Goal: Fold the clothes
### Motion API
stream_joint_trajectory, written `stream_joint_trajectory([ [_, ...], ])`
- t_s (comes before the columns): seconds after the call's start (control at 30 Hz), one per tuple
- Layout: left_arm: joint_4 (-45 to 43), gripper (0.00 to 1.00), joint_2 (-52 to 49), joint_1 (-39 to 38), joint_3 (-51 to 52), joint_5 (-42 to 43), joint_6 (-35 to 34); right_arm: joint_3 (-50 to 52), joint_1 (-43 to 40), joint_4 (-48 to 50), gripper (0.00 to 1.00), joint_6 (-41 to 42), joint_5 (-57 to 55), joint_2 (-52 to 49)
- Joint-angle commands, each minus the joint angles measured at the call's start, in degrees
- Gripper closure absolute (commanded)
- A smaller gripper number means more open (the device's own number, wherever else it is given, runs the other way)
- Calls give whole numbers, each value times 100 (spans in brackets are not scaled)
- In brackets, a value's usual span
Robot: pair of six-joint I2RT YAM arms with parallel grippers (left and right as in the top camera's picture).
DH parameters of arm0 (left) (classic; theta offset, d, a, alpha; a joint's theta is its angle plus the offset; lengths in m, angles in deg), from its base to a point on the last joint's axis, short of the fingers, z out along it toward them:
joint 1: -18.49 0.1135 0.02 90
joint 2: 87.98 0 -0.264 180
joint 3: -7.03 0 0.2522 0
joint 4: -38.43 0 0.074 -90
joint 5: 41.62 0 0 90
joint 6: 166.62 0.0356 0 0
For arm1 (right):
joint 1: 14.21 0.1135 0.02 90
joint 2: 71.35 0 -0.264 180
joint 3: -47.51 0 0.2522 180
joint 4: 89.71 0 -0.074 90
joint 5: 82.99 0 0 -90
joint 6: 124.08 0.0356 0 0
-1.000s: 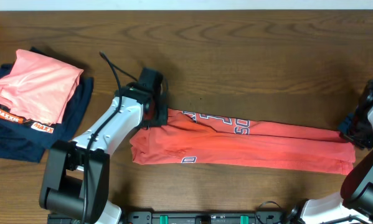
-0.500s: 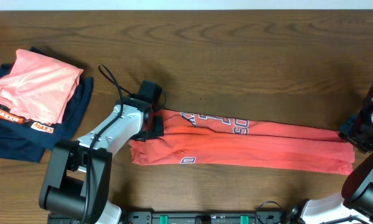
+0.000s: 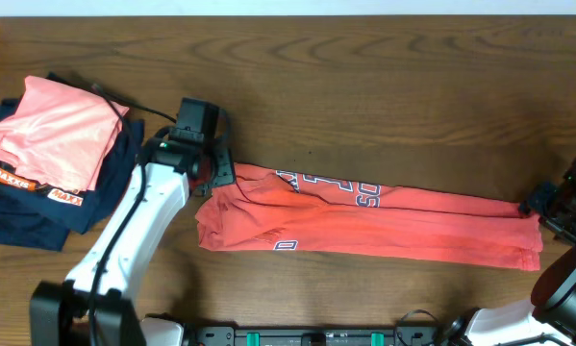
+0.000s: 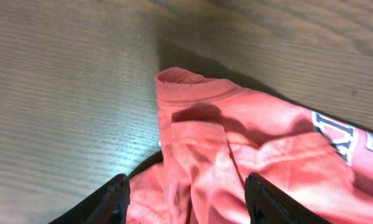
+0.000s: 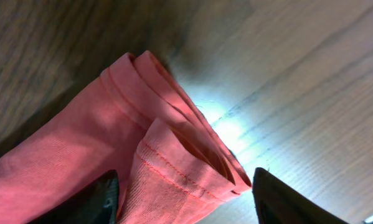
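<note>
The clothes, a coral-red t-shirt [image 3: 364,226], lie on the table folded into a long narrow strip, with white-and-dark lettering [image 3: 340,190] along the upper edge and a small white patch [image 3: 286,246] on the lower edge. My left gripper [image 3: 213,177] hovers at the strip's left end, open. In the left wrist view its fingers [image 4: 114,200] straddle the crumpled cloth [image 4: 236,143] near the ribbed collar [image 4: 186,90] without pinching it. My right gripper [image 3: 542,207] is at the strip's right end, open. The layered hem [image 5: 174,155] lies loose between its fingers.
At the far left sits a pile: a folded salmon-pink garment [image 3: 52,125] on top of navy garments [image 3: 23,207] with orange-white print. The left arm's cable [image 3: 124,104] arches over that pile. The wooden table [image 3: 364,77] stretches bare behind the shirt.
Both grippers have opened and let go of the shirt's ends. The left gripper has drawn back up and to the left; the shirt's left end now lies slack on the table.
</note>
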Motion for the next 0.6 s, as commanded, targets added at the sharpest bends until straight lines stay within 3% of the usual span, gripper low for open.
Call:
stream_joint_trajectory([
  [0.0, 140, 38, 151, 13, -111, -66, 11, 76, -66, 31, 29, -337, 293, -50],
  [0.3, 297, 38, 157, 13, -94, -66, 11, 13, -66, -76, 17, -420, 802, 201],
  [0.57, 293, 38, 157, 13, -94, -66, 9, 46, -68, -142, 11, -1128, 861, 531],
])
